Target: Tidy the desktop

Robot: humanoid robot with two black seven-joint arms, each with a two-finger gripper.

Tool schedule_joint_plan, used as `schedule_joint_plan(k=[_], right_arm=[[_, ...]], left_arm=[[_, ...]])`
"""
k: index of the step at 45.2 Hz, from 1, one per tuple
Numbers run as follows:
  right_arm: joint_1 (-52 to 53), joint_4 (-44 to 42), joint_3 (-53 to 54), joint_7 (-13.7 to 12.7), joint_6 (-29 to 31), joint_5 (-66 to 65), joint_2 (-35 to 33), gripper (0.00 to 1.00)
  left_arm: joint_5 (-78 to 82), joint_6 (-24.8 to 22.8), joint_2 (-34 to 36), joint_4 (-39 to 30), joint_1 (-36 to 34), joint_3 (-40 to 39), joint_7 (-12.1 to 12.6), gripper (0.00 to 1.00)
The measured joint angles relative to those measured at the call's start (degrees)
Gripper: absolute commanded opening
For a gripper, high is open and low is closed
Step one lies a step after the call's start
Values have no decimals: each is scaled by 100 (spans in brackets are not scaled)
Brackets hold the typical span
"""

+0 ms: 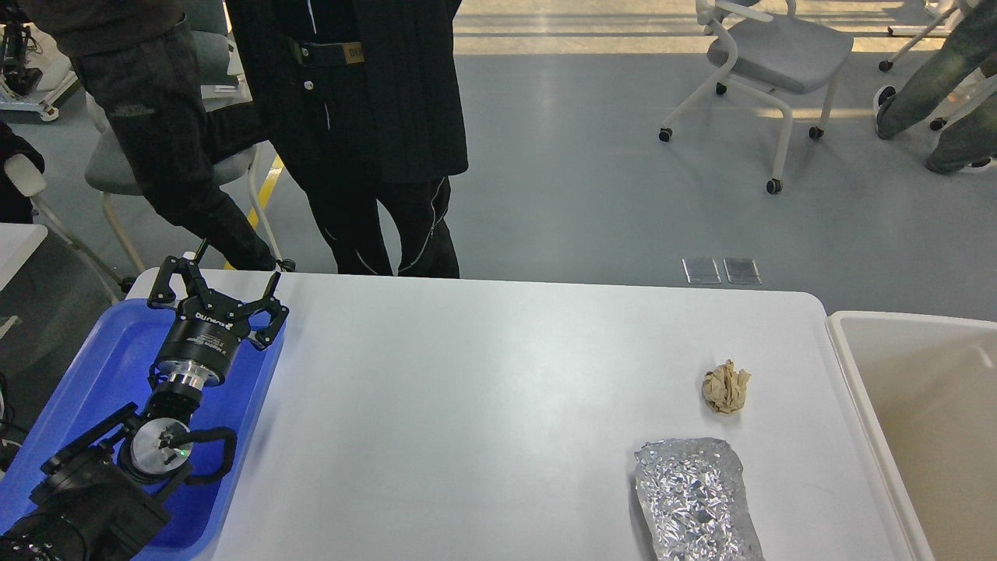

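- Above the blue plastic tray (93,366) at the left, the left gripper (218,292) hovers, fingers spread, holding nothing.
- On the wide white desktop (467,405), the crumpled brown paper ball (726,387) and crinkled silver foil piece (695,499) lie near the cream tub (919,405); likely best pinched from above, one at a time.

The desktop (483,405) is a large, smooth white rectangular top with rounded far corners, lying flat and filling the lower half of the head view; its far edge runs from ten o'clock across to two o'clock, both far corners in sight; its near edge is cut off at six o'clock; the surface is matte, softly shaded, bare across the broad middle, lightly glossy toward the far edge.
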Motion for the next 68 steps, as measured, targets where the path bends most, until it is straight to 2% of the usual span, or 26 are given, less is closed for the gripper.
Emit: schedule_joint_plan(k=[10, 19, 27, 35, 51, 68], right_arm=[[-609, 1574, 1926, 28, 29, -147, -446, 100], [-1291, 2953, 3455, 45, 88, -235, -540, 100], [-1850, 4189, 4791, 46, 401, -678, -53, 100], [-2123, 5014, 5474, 99, 635, -1318, 549, 100], [-2210, 5555, 5845, 217, 1077, -1761, 1505, 100], [-2113, 5480, 5906, 248, 1399, -1844, 1687, 100]], left_arm=[[5, 1, 0, -1, -1, 0, 0, 100], [7, 1, 0, 0, -1, 0, 0, 100], [7, -12, 0, 0, 0, 5, 0, 100], [6, -15, 0, -1, 0, 5, 0, 100], [7, -17, 0, -1, 0, 7, 0, 100], [6, -24, 0, -1, 0, 4, 0, 100]])
